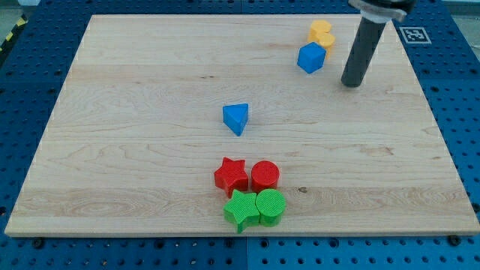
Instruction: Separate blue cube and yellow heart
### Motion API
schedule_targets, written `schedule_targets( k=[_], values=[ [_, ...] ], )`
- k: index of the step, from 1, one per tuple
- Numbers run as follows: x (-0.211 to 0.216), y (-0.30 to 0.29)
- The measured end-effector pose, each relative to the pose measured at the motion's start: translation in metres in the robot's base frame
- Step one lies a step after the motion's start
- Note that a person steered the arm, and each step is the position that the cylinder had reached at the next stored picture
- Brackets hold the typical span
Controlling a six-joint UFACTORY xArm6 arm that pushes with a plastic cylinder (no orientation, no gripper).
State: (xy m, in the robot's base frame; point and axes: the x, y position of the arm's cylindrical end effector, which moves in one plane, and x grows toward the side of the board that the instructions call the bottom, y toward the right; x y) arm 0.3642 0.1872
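Note:
The blue cube [310, 58] sits near the view's top right on the wooden board [135, 112]. The yellow heart [322, 34] lies just above it and to the right, touching it. My tip [351, 83] rests on the board to the right of the blue cube and slightly below it, a small gap away, touching neither block. The dark rod rises from the tip up toward the view's top right.
A blue triangular block [235, 118] lies near the board's middle. A red star [231, 175], a red cylinder [265, 175], a green star [241, 210] and a green cylinder [271, 207] cluster near the view's bottom. Blue pegboard [457, 90] surrounds the board.

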Motion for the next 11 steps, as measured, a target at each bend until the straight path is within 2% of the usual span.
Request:
schedule_targets(
  k=[2,3,5,7,9,11],
  values=[
    [-0.039,0.002],
    [-0.044,0.002],
    [-0.048,-0.001],
    [-0.048,-0.046],
    [-0.062,-0.063],
    [-0.043,-0.069]
  ],
)
